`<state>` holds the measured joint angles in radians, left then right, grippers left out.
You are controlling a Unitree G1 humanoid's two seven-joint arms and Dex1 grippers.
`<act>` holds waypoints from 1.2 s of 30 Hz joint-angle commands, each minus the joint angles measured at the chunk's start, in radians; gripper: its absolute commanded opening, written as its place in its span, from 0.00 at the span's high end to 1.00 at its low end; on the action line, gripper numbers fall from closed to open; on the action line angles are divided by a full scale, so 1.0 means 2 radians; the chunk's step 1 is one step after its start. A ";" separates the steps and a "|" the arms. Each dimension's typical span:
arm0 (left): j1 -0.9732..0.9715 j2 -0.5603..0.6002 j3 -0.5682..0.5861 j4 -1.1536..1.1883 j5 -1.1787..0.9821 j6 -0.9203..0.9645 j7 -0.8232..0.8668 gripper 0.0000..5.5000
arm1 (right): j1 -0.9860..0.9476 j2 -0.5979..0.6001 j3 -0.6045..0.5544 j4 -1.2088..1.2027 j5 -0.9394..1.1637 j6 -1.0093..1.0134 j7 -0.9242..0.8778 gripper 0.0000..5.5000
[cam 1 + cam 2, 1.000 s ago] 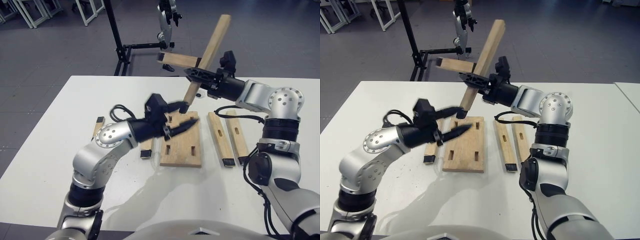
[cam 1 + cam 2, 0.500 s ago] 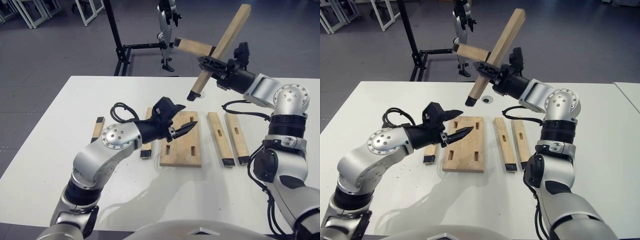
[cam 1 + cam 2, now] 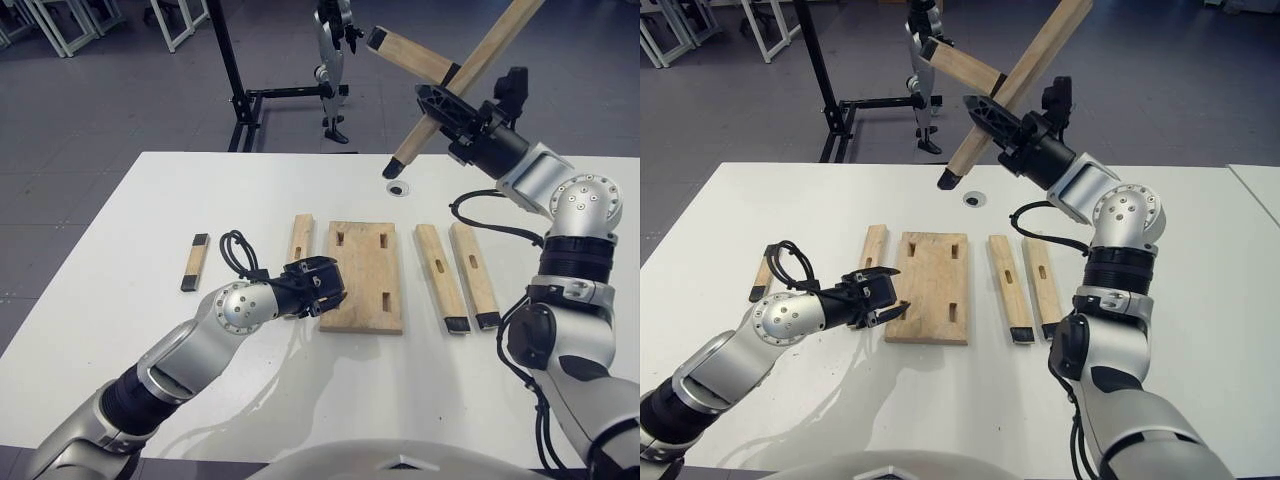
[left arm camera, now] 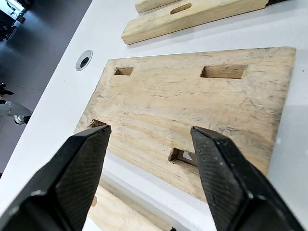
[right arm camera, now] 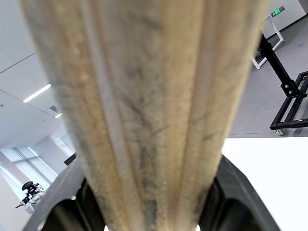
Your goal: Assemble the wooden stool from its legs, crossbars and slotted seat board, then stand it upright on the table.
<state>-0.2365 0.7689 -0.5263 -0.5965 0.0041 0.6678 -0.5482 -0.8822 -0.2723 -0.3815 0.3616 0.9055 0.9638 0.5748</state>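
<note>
The slotted seat board (image 3: 362, 275) lies flat in the middle of the white table (image 3: 130, 220). My left gripper (image 3: 325, 292) is low at the board's near left edge, open, its fingers (image 4: 77, 168) spread before the board (image 4: 192, 96) with nothing between them. My right gripper (image 3: 447, 100) is held high over the table's far side, shut on a leg with a crossbar fixed across it (image 3: 470, 70); the leg's wood (image 5: 144, 115) sits close before the right wrist camera. Two slotted legs (image 3: 441, 262) (image 3: 473, 260) lie right of the board.
A slotted leg lies just left of the board and a smaller wooden piece farther left. A round hole (image 3: 397, 187) sits in the table beyond the board. A black stand (image 3: 240, 90) is behind the table.
My right arm has raised the crossed leg and crossbar higher and to the right. My left arm has dropped from above the board to low over the table at the board's left edge.
</note>
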 commanded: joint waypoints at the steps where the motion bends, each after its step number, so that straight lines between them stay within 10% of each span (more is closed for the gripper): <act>1: 0.017 0.004 -0.015 0.005 0.025 -0.010 -0.018 0.44 | -0.002 0.006 -0.005 -0.017 0.008 -0.004 -0.010 0.63; 27: 0.033 -0.010 -0.046 0.098 0.146 -0.085 -0.102 0.44 | 0.007 0.028 -0.005 -0.036 0.018 -0.007 -0.032 0.63; 36: 0.045 0.124 -0.028 0.207 0.176 -0.255 -0.184 0.44 | 0.076 -0.004 0.063 -0.071 -0.033 -0.024 0.032 0.63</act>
<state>-0.2109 0.9460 -0.5439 -0.3425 0.3083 0.1910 -0.8488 -0.7517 -0.2552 -0.2874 0.2418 0.8615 0.9189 0.6035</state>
